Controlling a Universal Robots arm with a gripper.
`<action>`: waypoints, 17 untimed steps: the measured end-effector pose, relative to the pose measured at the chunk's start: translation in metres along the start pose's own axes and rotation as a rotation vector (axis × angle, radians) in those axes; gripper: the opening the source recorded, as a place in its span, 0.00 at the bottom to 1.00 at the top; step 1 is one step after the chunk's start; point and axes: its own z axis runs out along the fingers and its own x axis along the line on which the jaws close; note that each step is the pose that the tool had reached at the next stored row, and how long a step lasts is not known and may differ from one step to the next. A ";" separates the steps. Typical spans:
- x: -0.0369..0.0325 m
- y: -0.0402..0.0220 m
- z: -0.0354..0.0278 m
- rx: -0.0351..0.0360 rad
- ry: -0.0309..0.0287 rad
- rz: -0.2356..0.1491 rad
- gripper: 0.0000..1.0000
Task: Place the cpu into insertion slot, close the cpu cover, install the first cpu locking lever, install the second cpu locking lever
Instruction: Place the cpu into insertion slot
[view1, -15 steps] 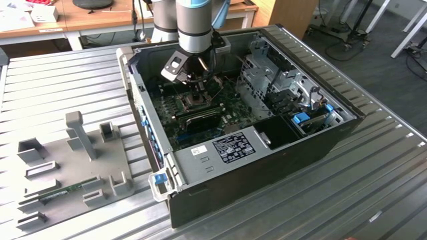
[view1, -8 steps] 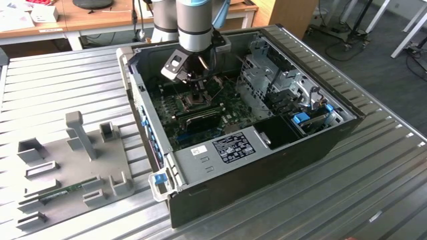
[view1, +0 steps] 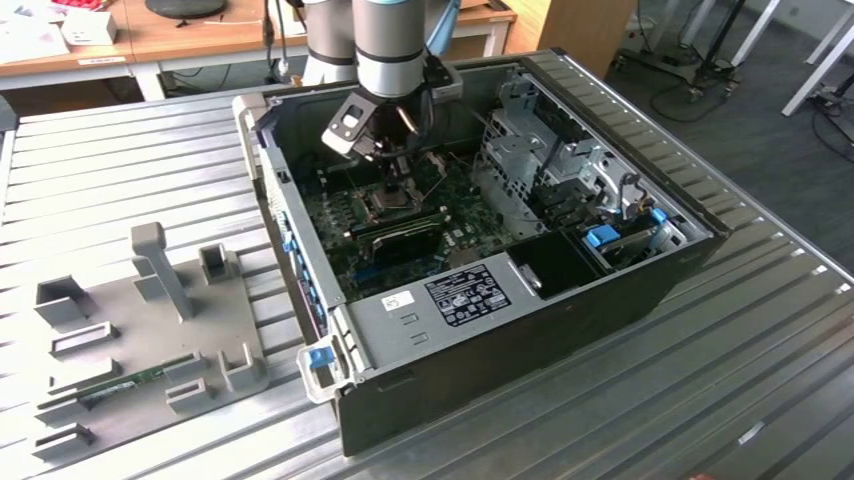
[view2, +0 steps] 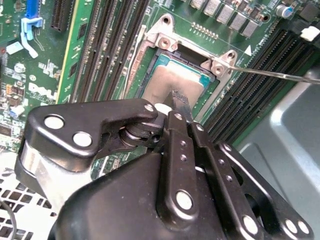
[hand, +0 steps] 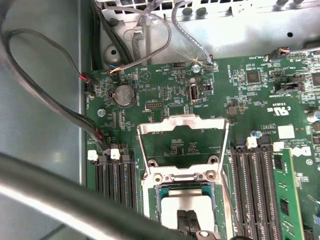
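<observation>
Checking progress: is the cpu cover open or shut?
Open: in the first wrist view the cpu cover lies folded back beyond the cpu.

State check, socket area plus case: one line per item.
cpu: seated in the insertion slot, top bare
cpu cover: open, swung back over the board
locking lever: unlatched, swung clear of the socket
hand: shut, tips down on the cpu's top
memory stick: seated in its slot
computer case: lying on its side, side panel off
</observation>
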 end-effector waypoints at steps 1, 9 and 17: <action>0.0000 0.0001 -0.0016 -0.0002 0.0000 0.000 0.10; 0.0001 0.0005 -0.0071 -0.0023 0.0004 0.000 0.10; 0.0002 0.0015 -0.0071 -0.0023 0.0002 0.000 0.10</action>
